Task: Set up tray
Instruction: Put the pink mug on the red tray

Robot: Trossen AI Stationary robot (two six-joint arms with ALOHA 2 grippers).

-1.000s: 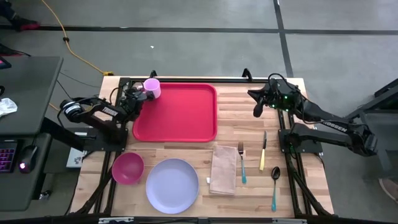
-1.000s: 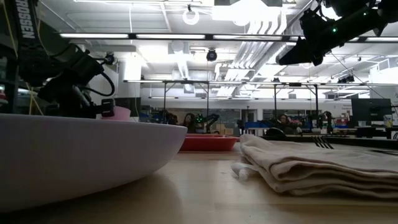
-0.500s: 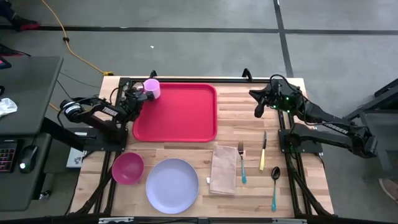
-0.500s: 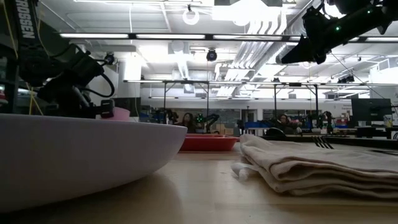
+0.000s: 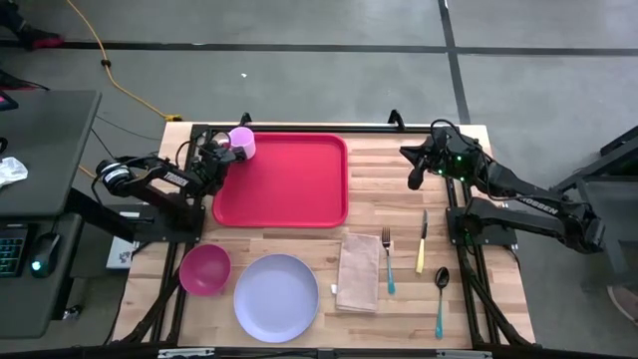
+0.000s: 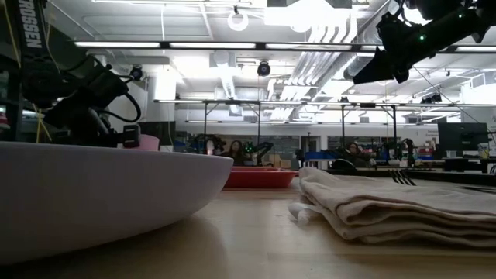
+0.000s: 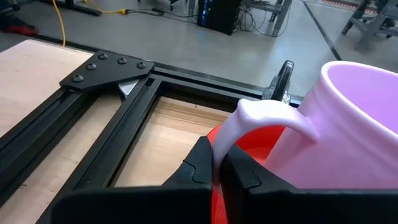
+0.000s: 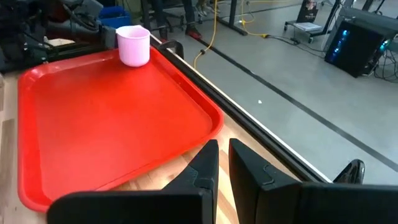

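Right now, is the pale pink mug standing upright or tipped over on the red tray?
Upright: the pale pink ceramic mug stands mouth-up in a corner of the flat red plastic tray.

Tray (image 5: 284, 184) surface mostly bare; mug (image 5: 242, 142) and left pincer (image 5: 221, 152) crowd far-left corner.

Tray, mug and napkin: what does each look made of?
Tray: likely red plastic, smooth, light sheen, moulded rim. Mug: pink, glossy, plastic or glazed ceramic; can't tell. Napkin: beige cloth, soft folds in the low view.
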